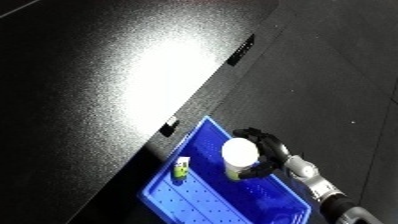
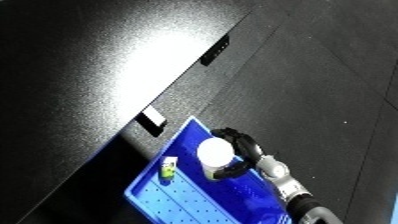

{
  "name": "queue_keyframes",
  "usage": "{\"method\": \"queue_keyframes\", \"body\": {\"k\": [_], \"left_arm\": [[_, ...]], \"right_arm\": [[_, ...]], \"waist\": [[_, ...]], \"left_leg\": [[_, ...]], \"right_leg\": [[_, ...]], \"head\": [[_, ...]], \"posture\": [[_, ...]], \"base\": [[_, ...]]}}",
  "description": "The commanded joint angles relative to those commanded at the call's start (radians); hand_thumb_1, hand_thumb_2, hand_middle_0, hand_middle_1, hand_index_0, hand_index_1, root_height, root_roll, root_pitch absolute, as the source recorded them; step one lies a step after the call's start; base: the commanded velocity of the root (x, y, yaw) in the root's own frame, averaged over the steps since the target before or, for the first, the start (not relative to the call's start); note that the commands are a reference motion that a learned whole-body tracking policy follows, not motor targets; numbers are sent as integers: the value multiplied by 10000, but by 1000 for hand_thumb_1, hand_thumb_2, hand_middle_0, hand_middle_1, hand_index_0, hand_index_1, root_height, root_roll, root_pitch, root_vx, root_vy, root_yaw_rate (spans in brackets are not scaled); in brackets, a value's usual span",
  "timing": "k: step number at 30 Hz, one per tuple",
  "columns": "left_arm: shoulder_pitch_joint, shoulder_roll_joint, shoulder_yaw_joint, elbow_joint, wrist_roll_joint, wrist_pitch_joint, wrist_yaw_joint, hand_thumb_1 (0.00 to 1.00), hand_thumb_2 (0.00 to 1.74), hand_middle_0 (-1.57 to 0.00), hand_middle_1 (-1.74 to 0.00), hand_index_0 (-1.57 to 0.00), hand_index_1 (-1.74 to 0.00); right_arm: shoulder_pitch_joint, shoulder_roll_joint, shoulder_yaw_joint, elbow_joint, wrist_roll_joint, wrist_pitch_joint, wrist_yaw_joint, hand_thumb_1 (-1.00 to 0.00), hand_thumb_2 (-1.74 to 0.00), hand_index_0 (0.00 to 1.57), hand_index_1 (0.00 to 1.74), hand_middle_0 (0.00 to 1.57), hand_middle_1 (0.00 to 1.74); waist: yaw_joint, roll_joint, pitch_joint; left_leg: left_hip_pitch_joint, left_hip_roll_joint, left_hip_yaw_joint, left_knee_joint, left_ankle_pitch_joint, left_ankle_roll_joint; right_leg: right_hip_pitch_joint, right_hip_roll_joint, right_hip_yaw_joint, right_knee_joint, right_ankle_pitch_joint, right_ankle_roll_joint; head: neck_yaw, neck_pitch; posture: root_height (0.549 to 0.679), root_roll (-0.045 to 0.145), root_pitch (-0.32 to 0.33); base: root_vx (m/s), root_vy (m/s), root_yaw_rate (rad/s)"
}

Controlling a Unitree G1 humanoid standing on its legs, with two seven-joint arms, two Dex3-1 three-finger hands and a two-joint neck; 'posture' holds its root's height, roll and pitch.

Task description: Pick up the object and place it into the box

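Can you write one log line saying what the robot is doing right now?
right hand: curled round white round-topped cup | cup: over blue plastic bin | bin holds: small green-and-white item | left hand: not in view

Both head cameras peer steeply down, tilted, side by side. Each frames the glossy black surface [image 1: 107, 90], dark floor and the blue perforated plastic bin [image 1: 204, 197] at lower middle, fairly near. The right eye's picture sits slightly shifted, otherwise nearly identical.

The right hand [image 1: 266, 152] grips a white cup [image 1: 240, 156] above the blue bin [image 1: 200, 200].
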Motion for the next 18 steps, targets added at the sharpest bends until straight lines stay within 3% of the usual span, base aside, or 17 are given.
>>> {"method": "queue_keyframes", "body": {"k": [10,14,18], "left_arm": [[62,-91,-85,15,53,-7,-1,0,0,0,0,0,0],[81,-70,-111,-10,89,22,-11,0,0,0,0,0,0],[113,-59,-138,-68,198,102,38,0,0,0,0,0,0]], "right_arm": [[-38,299,49,159,212,172,275,0,0,0,0,0,0],[-22,464,167,27,29,273,364,0,0,0,0,0,0],[-88,703,593,-410,-386,490,621,0,0,0,0,0,0]], "waist": [[181,-47,-133],[316,-100,-185],[530,-189,-256]], "left_leg": [[-4,7,-84,-34,107,-80],[-39,7,-173,-17,140,-109],[-76,-12,-328,91,145,-123]], "right_leg": [[108,-74,-120,66,-69,-25],[150,-130,-206,193,-171,-52],[227,-215,-325,373,-309,-131]], "head": [[-400,-234],[-1002,-288],[-1868,-330]], "posture": [[635,72,12],[634,73,8],[632,77,-3]], "base": [[3,-19,58],[-15,-37,94],[-10,-64,171]]}}
